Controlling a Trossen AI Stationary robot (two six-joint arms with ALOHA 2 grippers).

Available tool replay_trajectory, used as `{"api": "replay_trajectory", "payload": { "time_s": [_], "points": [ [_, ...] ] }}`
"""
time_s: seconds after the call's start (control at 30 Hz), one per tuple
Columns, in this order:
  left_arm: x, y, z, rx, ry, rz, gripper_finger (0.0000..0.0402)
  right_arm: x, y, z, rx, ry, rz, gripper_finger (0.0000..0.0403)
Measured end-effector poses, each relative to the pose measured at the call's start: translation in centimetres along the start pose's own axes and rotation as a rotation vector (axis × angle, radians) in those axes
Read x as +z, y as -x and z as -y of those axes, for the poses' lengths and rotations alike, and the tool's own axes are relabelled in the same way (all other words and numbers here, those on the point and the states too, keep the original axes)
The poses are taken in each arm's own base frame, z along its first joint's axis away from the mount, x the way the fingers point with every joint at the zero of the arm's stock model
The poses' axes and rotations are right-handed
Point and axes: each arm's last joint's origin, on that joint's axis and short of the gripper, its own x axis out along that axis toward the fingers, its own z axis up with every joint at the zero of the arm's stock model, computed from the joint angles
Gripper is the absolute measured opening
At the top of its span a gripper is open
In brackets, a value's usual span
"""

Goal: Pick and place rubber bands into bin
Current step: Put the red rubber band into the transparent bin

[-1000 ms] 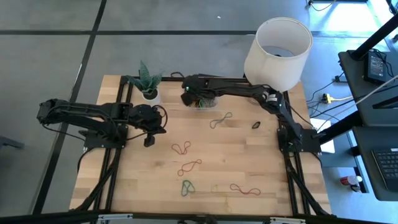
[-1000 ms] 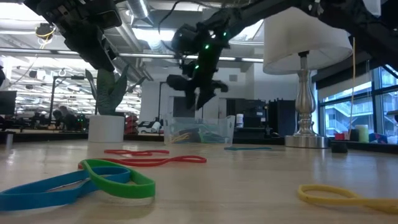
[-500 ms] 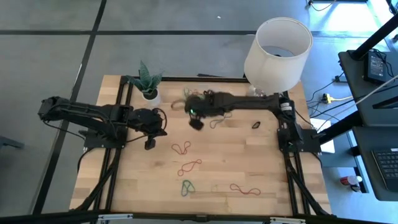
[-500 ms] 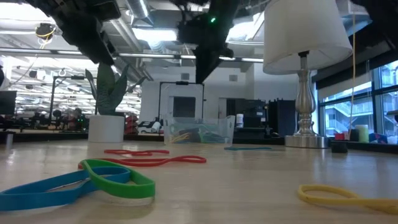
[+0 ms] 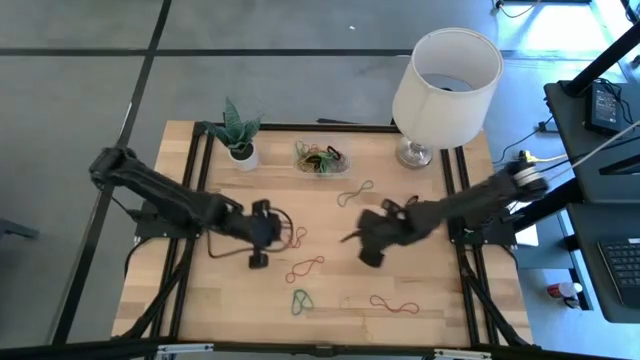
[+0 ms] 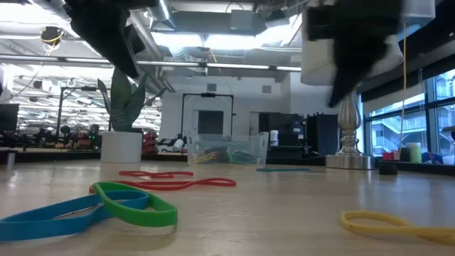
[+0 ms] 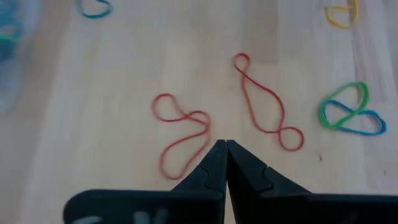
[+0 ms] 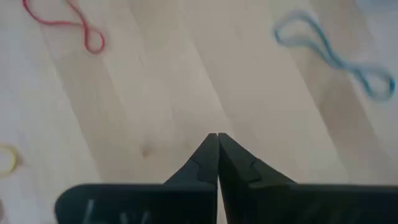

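Loose rubber bands lie flat on the wooden table: a red one [image 5: 292, 237], a second red one [image 5: 305, 268], a green-blue one [image 5: 301, 300], a third red one [image 5: 393, 305], a teal one [image 5: 354, 193] and a black one [image 5: 411, 201]. The clear bin [image 5: 320, 158] stands at the far middle with several bands inside. My left gripper [image 5: 272, 238] hovers shut just left of the first red band [image 7: 183, 140]. My right gripper [image 5: 352, 240] hovers shut over bare wood at mid-table [image 8: 217, 137]. Neither holds anything.
A white lamp [image 5: 445, 75] stands at the far right corner, with its metal base beside the bin. A small potted plant [image 5: 240, 140] stands at the far left. A yellow band [image 6: 391, 224] lies near the front edge. Bare wood lies between the two grippers.
My right gripper has left the space above the bin and swung toward the near edge to mid-table, and its fingers have shut with nothing between them. My left gripper has moved toward the table's right, up to the red band. The bands have not moved.
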Motion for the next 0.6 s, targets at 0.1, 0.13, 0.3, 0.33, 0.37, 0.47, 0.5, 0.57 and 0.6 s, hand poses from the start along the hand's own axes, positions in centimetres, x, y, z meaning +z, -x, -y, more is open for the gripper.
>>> {"api": "replay_trajectory", "payload": {
  "time_s": [0.1, 0.13, 0.3, 0.33, 0.37, 0.47, 0.5, 0.57, 0.6],
  "points": [
    [0.9, -1.6, 1.9, 0.004, -0.011, -0.036, 0.0009, -3.7, 0.8, 0.6, 0.025, -0.05, -0.008, 0.0007],
    [1.1, -2.1, 2.5, 0.001, -0.012, -0.05, 0.0012, -4.7, 1.0, 0.8, 0.035, -0.067, -0.01, 0.0006],
    [2.1, -4.8, 4.9, 0.003, 0.028, -0.101, 0.0048, -8.3, 1.4, 1.8, 0.053, -0.103, -0.019, 0.0004],
    [2.2, -5.3, 5.2, 0.007, 0.036, -0.112, 0.0058, -8.7, 1.5, 1.9, 0.053, -0.114, -0.014, 0.0004],
    [2.2, -5.9, 5.5, 0.012, 0.041, -0.124, 0.0068, -9.0, 1.5, 2.0, 0.06, -0.114, -0.011, 0.0005],
    [2.0, -7.6, 6.6, 0.016, 0.054, -0.168, 0.0095, -9.6, 1.5, 2.0, 0.062, -0.105, -0.018, 0.0004],
    [1.8, -8.2, 7.0, 0.018, 0.054, -0.183, 0.0103, -9.7, 1.5, 1.9, 0.067, -0.1, -0.016, 0.0003],
    [1.2, -9.3, 7.5, 0.031, 0.058, -0.218, 0.0117, -9.8, 1.6, 1.8, 0.073, -0.073, -0.015, 0.0002],
    [0.9, -9.8, 7.8, 0.035, 0.063, -0.229, 0.0123, -9.9, 1.6, 1.7, 0.075, -0.066, -0.014, 0.0002]
  ]
}}
